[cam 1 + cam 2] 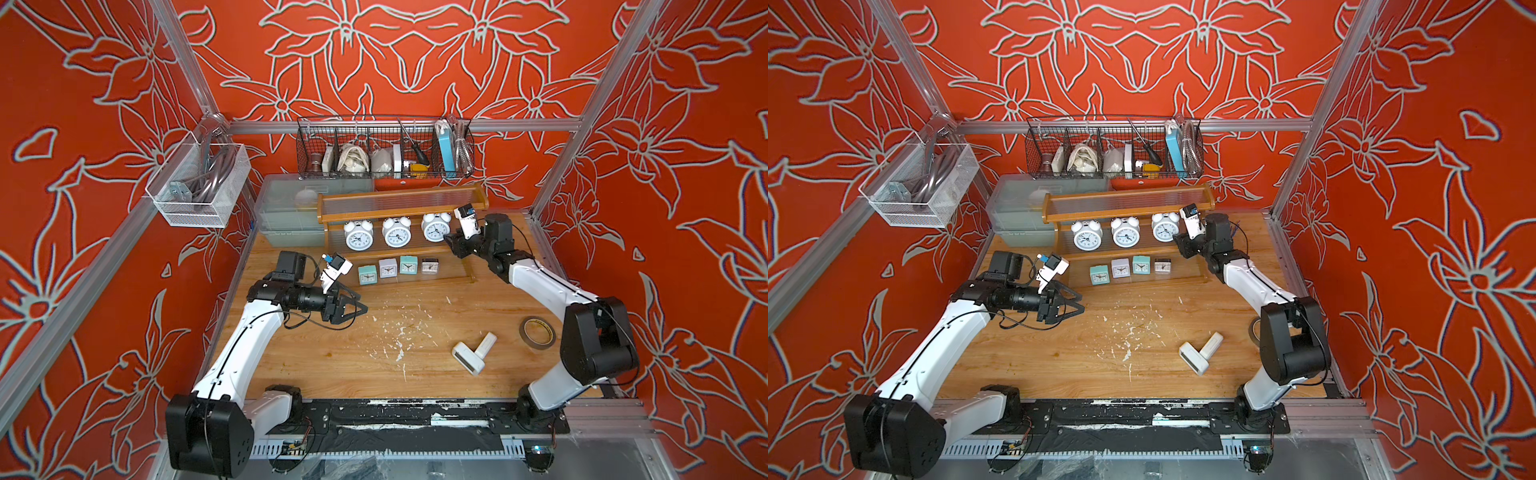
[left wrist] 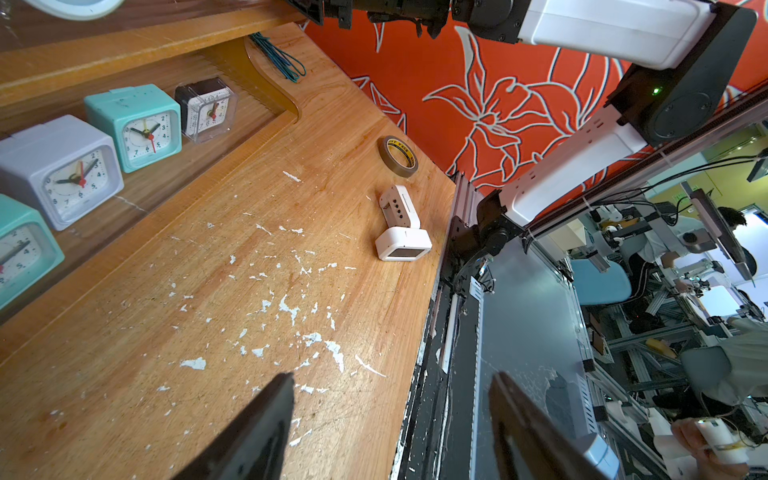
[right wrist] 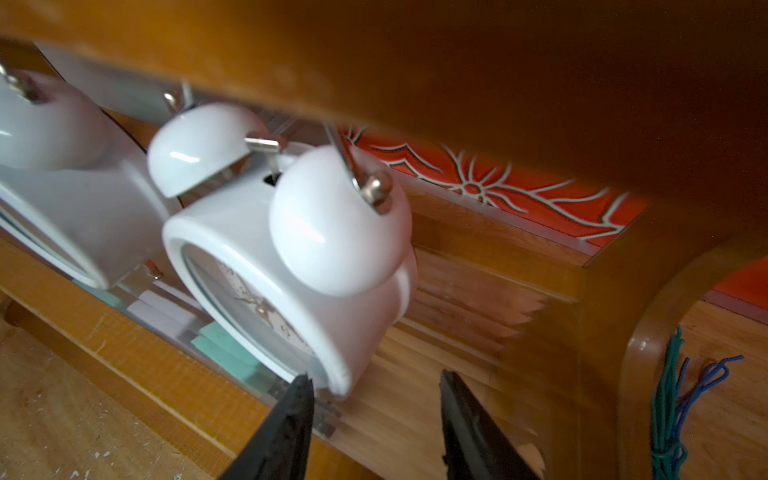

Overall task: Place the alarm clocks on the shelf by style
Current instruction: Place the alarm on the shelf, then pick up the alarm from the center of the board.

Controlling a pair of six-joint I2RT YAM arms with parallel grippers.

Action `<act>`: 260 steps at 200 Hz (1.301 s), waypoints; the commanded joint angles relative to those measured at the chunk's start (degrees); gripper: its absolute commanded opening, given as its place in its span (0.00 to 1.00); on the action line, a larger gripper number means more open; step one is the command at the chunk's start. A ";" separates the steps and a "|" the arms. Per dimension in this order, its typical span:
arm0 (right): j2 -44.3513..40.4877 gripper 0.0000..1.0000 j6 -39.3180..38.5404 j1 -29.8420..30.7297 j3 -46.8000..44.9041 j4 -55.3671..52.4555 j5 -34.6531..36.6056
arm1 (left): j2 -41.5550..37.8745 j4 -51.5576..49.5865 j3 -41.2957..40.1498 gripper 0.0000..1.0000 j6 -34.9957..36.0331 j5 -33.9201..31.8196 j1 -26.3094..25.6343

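Bell clocks (image 1: 397, 235) and square clocks (image 1: 387, 268) on shelf (image 1: 399, 212); two digital clocks (image 1: 468, 358) still on table (image 1: 332, 357); left and right jaws spread, empty

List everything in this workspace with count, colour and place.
twin-bell clocks: three, white, shelf's middle tier
square clocks: four, two teal, one white, one dark, bottom tier
digital clocks: two, white, on the table, touching
shelf: one, orange-brown, back of table
tape roll: one, brown, near table's right edge
plastic bins: two stacked, grey, behind the shelf
wire basket: one, black, back rail
mesh basket: one, white, left rail
cord bundle: one, green and blue, beside shelf's right end
table: one, wood
left gripper: black, open, above the table
right gripper: black, open, beside the rightmost twin-bell clock
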 commanded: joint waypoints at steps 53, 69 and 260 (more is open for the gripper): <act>-8.48 0.62 14.31 0.99 -0.45 -18.67 -2.65 | -0.73 -1.23 -0.32 0.74 1.23 1.18 0.56; -10.95 0.63 17.05 2.18 -1.35 -24.48 -1.31 | -0.64 -1.44 -0.32 0.75 1.47 1.20 0.55; -18.04 0.66 28.66 31.67 -11.67 -65.32 19.12 | -0.16 -2.17 -0.10 0.75 2.27 1.35 0.55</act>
